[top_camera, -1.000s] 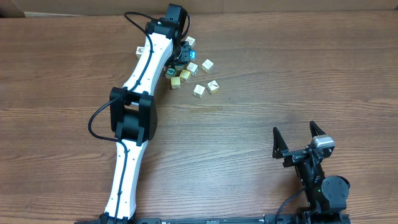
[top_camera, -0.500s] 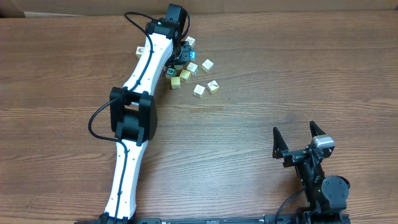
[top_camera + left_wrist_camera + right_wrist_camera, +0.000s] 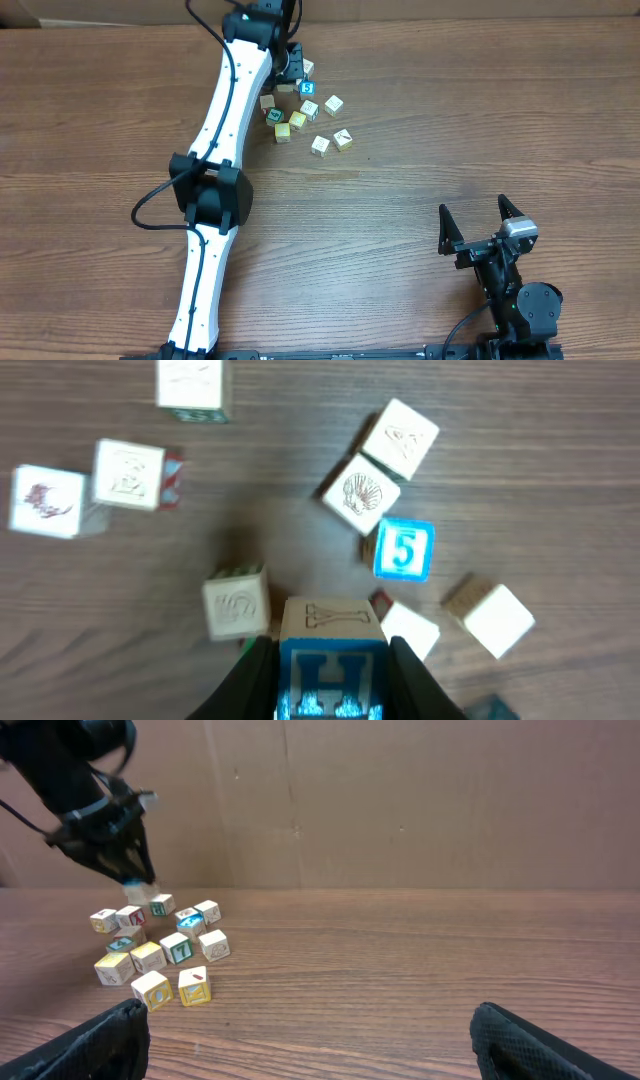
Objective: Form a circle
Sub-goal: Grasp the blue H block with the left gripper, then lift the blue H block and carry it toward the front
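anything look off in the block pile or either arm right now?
Nothing looks damaged or spilled. The cubes sit in a loose clump, turned at mixed angles, with no ring formed. The left gripper is shut on a blue H cube at the clump's far edge. The right gripper is open, well apart from the clump.

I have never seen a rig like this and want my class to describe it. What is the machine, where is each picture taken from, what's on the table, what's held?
Two robot arms work at a wooden table. One picture looks down from above; the other two come from cameras on each wrist. Small printed cubes lie in a loose cluster, no ring yet. The left gripper is shut on a cube with a blue H. The right gripper rests open, holding nothing.
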Tool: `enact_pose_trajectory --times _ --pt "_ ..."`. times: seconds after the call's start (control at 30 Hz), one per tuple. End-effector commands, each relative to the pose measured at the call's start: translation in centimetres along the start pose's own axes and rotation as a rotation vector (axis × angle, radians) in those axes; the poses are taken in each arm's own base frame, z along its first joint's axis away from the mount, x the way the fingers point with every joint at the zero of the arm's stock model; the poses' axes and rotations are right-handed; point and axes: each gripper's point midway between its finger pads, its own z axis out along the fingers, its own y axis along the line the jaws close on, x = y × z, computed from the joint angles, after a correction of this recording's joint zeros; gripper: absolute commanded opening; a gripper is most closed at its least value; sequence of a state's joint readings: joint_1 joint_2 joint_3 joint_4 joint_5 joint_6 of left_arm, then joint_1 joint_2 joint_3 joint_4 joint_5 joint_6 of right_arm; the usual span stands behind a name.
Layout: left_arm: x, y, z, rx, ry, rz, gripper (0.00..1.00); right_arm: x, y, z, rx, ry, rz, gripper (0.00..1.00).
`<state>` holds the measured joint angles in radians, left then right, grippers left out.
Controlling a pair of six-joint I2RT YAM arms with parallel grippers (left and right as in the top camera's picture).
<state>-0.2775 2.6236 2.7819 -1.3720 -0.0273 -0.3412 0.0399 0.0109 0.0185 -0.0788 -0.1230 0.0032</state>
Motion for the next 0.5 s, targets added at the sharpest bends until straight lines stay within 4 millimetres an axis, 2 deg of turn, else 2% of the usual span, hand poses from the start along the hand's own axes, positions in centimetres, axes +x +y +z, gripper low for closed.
enact_pose_trajectory --times 0.0,0.1,0.23,0.27,0.47 --pt "-0.8 -0.4 -5.4 0.025 -0.062 0.005 0.15 0.2 -0.2 0.0 0.009 -0.003 -0.001 1.00" --pt "0.6 -0.2 -7.2 0.014 -0.023 0.013 0.14 0.2 -0.2 0.0 0.009 -0.003 -0.001 1.00" --pt "3.2 0.0 -8.1 -0.011 0.062 0.030 0.13 0.2 -0.2 0.0 0.009 -0.003 -0.001 1.00" --pt "3.4 -0.5 -8.1 0.004 0.068 0.052 0.10 0.2 -0.2 0.0 0.009 -0.003 -0.001 1.00" --pt "4.6 -3.6 -8.4 0.113 0.105 0.128 0.11 0.2 -0.2 0.0 0.009 -0.003 -0.001 1.00"
